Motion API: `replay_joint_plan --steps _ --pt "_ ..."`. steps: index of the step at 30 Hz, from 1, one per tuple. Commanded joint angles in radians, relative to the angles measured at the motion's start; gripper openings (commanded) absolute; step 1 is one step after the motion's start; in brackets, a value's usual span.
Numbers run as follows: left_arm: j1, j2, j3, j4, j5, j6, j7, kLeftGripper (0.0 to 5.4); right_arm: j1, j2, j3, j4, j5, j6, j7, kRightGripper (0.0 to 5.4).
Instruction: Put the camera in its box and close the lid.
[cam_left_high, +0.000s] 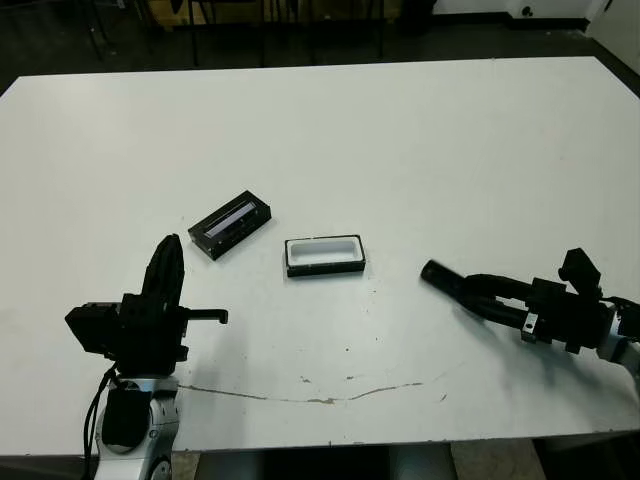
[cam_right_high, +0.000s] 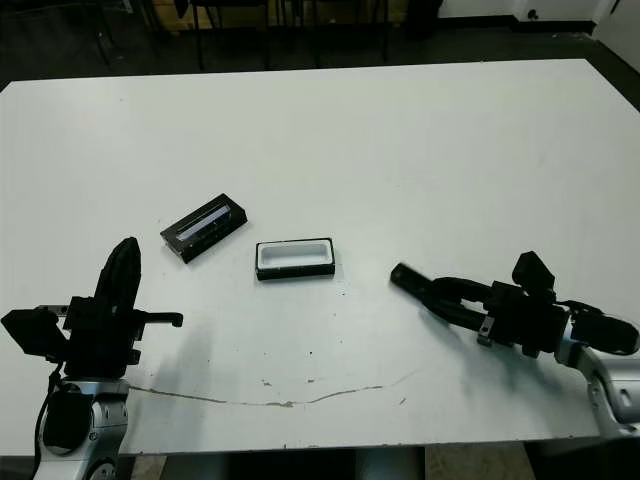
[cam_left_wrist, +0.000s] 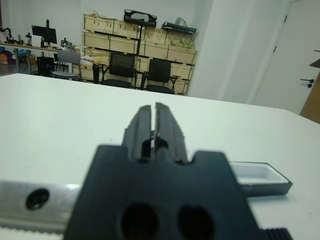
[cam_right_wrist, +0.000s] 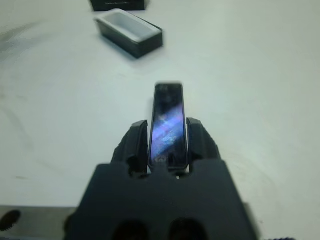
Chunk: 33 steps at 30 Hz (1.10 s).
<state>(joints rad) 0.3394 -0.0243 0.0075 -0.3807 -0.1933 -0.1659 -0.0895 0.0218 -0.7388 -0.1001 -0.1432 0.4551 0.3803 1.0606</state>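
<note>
Overhead, table (cam_left_high: 400, 150): box (cam_left_high: 324, 255) lies open at centre, lid (cam_left_high: 231, 225) just beside it.
Left wrist, left gripper (cam_left_wrist: 154, 116): fingers pressed together, holding nothing.
Right wrist, right gripper (cam_right_wrist: 168, 131): jaws clamped on camera (cam_right_wrist: 168, 125), well apart from box.

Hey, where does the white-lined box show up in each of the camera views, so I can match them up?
Left eye view: the box sits mid-table, just right of the lid.
Right eye view: the same box, a little left of centre.
Left wrist view: low at the right edge, partly behind the left gripper.
Right wrist view: near the top, beyond the camera.
Shared landmark: its white lining.
</note>
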Motion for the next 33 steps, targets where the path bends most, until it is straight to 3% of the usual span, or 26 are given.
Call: replay_joint_plan --steps 1,3,5,8,11,15,17,18,20,25,29,33 --pt "0.051 0.004 0.006 -0.006 0.002 0.028 0.008 0.0 0.028 -0.012 -0.018 -0.01 0.038 0.082 -0.01 0.63" --pt "0.051 0.003 0.006 -0.009 0.002 0.031 0.009 0.0 0.037 -0.029 -0.023 -0.046 0.049 0.113 -0.016 0.61" --pt "0.048 0.003 0.008 -0.003 0.002 0.021 0.006 0.0 0.015 -0.093 0.007 -0.098 0.032 0.239 -0.047 0.61" --pt "0.047 0.005 0.007 -0.006 0.013 0.025 0.009 0.0 -0.012 -0.106 0.007 -0.126 0.063 0.34 -0.065 0.61" --pt "0.049 -0.001 0.006 -0.015 0.003 0.042 0.013 0.0 0.011 -0.073 -0.004 -0.115 0.008 0.268 -0.13 0.61" --pt "0.048 0.001 0.003 -0.014 0.004 0.039 0.009 0.0 -0.074 0.046 0.044 0.353 -0.141 -0.225 -0.075 0.6" --pt "0.052 0.001 0.001 -0.021 0.015 0.048 0.017 0.0 -0.14 0.09 0.044 0.543 -0.149 -0.392 -0.012 0.6" --pt "0.052 0.001 0.0 -0.019 0.015 0.045 0.016 0.0 -0.157 0.103 0.037 0.586 -0.136 -0.432 0.016 0.6" --pt "0.052 0.001 0.0 -0.017 0.011 0.043 0.013 0.0 -0.154 0.101 0.026 0.565 -0.114 -0.435 0.028 0.6" --pt "0.054 0.0 -0.001 -0.014 0.01 0.041 0.012 0.0 -0.138 0.097 0.006 0.484 -0.072 -0.358 0.016 0.6" --pt "0.055 0.001 -0.004 -0.013 0.016 0.038 0.014 0.0 -0.145 0.114 -0.008 0.456 -0.054 -0.396 0.032 0.6" --pt "0.054 0.002 -0.003 -0.009 0.027 0.036 0.016 0.0 -0.131 0.104 -0.034 0.311 0.003 -0.306 0.014 0.6"
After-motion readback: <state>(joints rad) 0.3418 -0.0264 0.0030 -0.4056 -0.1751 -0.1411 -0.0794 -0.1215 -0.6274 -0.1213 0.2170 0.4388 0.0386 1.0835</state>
